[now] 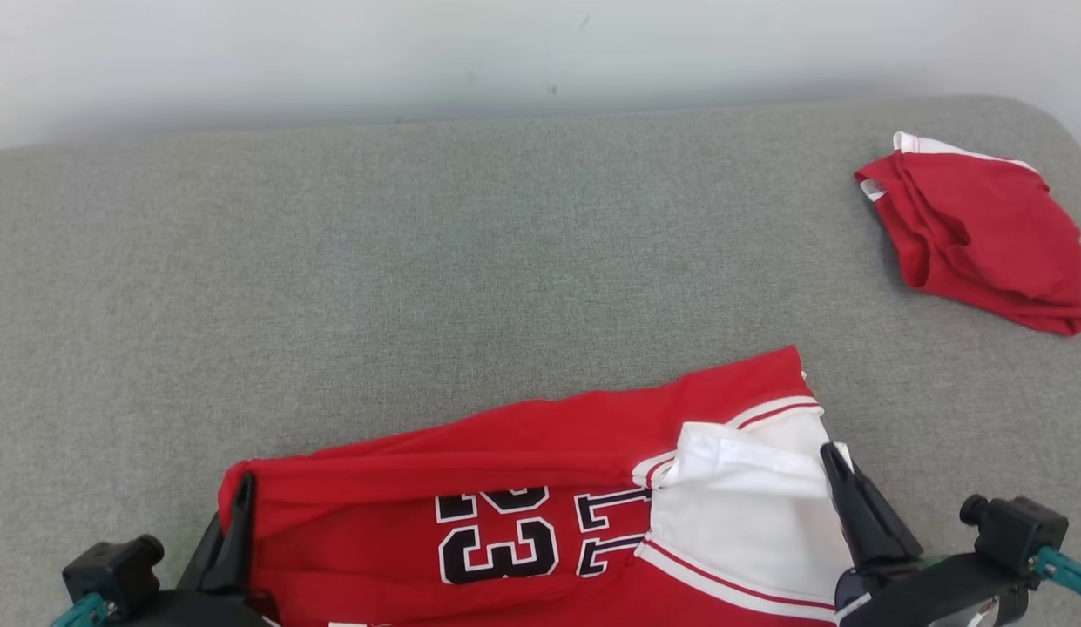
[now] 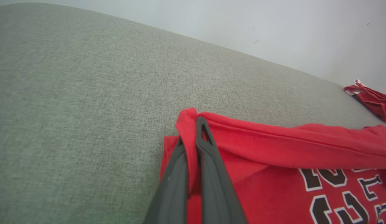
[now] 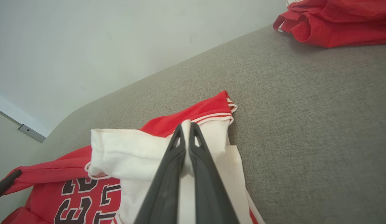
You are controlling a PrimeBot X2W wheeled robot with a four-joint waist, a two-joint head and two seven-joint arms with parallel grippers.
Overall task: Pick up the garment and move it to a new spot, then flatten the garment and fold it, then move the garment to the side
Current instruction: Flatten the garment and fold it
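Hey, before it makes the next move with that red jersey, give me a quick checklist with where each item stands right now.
1. Grip of the left fingers on the red edge of the jersey: ok, shut on it.
2. Grip of the right fingers on its white part: ok, shut on it.
3. The jersey lying flat: not ok, white part folded over, red edge bunched.
4. Bare cushion beyond the jersey: ok.
5. The second red garment apart from the jersey, far right: ok.
6. The jersey's near edge: cannot tell, cut off at the head view's bottom.

Lower part of jersey below head view's edge, second red garment partly past right wrist view's top edge.
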